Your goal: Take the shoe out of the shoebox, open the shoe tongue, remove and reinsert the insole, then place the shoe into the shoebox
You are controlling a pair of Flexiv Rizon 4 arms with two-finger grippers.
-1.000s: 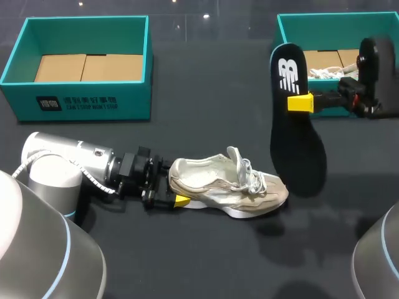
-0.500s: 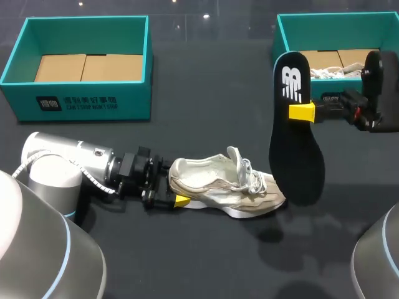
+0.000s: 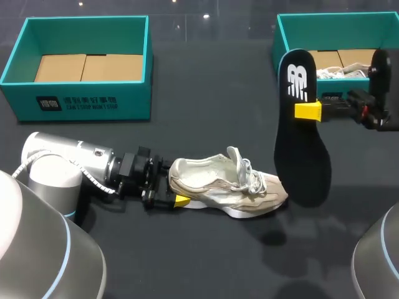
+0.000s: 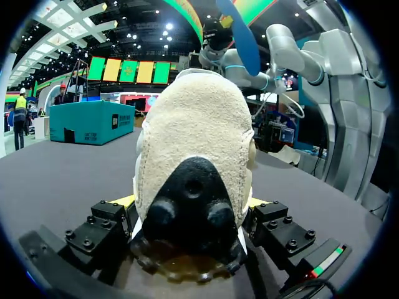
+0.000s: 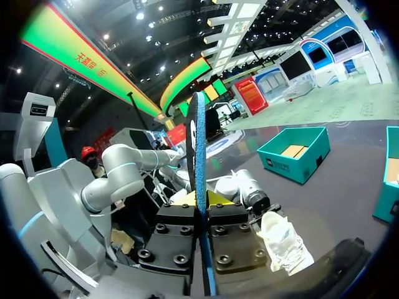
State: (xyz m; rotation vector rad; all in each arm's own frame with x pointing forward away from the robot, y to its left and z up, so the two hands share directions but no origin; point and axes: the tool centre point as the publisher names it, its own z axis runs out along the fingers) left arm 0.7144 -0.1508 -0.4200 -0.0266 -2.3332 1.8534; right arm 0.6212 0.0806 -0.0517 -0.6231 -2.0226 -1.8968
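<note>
Both clamped: left pincer (image 3: 176, 194) on cream fabric shoe (image 3: 218, 184) heel; right pincer (image 3: 307, 111) on thin flat black insole (image 3: 302, 162), held upright.

box x2 (image 3: 87, 103) (image 3: 336, 22) | shoe x2 (image 3: 224, 184) (image 3: 336, 73) | insole x1 (image 3: 302, 143) | arm x2 (image 3: 68, 162) (image 3: 374, 106)
</note>
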